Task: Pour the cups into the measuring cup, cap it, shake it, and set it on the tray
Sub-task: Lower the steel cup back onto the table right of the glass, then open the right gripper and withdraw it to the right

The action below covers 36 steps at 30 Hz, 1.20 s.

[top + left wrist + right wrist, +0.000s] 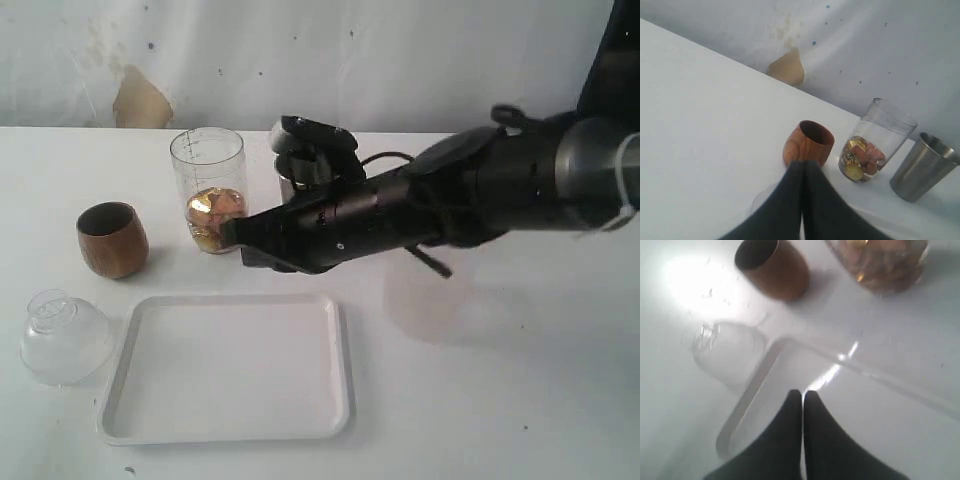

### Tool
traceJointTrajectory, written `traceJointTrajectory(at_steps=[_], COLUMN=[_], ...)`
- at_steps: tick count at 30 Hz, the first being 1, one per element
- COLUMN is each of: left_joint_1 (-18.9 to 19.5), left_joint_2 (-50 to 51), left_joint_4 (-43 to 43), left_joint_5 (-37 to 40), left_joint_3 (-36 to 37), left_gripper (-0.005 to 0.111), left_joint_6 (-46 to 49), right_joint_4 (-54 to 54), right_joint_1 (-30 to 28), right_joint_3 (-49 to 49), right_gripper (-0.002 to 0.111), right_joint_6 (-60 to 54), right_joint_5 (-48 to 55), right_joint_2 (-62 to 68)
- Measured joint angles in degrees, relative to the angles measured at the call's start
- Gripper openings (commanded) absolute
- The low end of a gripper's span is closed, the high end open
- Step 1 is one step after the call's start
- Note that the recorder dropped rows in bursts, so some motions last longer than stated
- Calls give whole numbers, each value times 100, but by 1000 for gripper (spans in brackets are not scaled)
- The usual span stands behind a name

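Note:
The clear measuring cup (pixel 207 190) stands upright and uncapped, holding gold and orange pieces at its bottom. To its left sits the brown wooden cup (pixel 112 238). The clear dome cap (pixel 62 335) lies left of the white tray (pixel 228 430). My right gripper (pixel 234 236) reaches across from the right, shut and empty, with its tip beside the measuring cup's base; its wrist view shows it above the tray's rim (pixel 750 390). My left gripper (pixel 803 164) is shut and empty, well away from the wooden cup (pixel 809 142). The steel tumbler (pixel 922 167) stands to the right of the measuring cup (pixel 875 140). The frosted cup is faintly visible right of the tray.
The right arm (pixel 480 190) crosses the table behind the tray and hides what stands behind it. A wall (pixel 320 60) closes off the back of the table. The left arm does not show in the exterior view.

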Motion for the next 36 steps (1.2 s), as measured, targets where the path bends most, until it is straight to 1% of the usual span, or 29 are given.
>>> traceJointTrajectory(at_steps=[3, 6, 8, 11, 17, 20, 22, 30, 33, 36], left_joint_1=[0, 0, 0, 0, 0, 0, 0, 0, 0, 0], left_joint_2=[0, 0, 0, 0, 0, 0, 0, 0, 0, 0], left_joint_4=[0, 0, 0, 0, 0, 0, 0, 0, 0, 0], left_joint_5=[0, 0, 0, 0, 0, 0, 0, 0, 0, 0], left_joint_3=[0, 0, 0, 0, 0, 0, 0, 0, 0, 0], left_gripper=[0, 0, 0, 0, 0, 0, 0, 0, 0, 0], left_joint_6=[0, 0, 0, 0, 0, 0, 0, 0, 0, 0], right_joint_4=[-3165, -5153, -5791, -6097, -6156, -6171, -6174, -6174, -6164, -6128], right_joint_1=[-149, -151, -201, -256, -284, -424, -581, -1054, -1227, -1392], right_joint_3=[-601, -860, -874, -861, -342, 273, 707, 2352, 3046, 3631], right_gripper=[0, 0, 0, 0, 0, 0, 0, 0, 0, 0], right_joint_6=[2342, 3630, 4030, 4286, 4447, 4664, 4786, 4871, 4871, 4871], right_joint_5=[1307, 2065, 2073, 1633, -234, -1318, -1830, -3465, -3899, -4099], right_joint_2=[-27, -171, -394, -924, -1889, -2251, -2435, -3213, -3604, -4096])
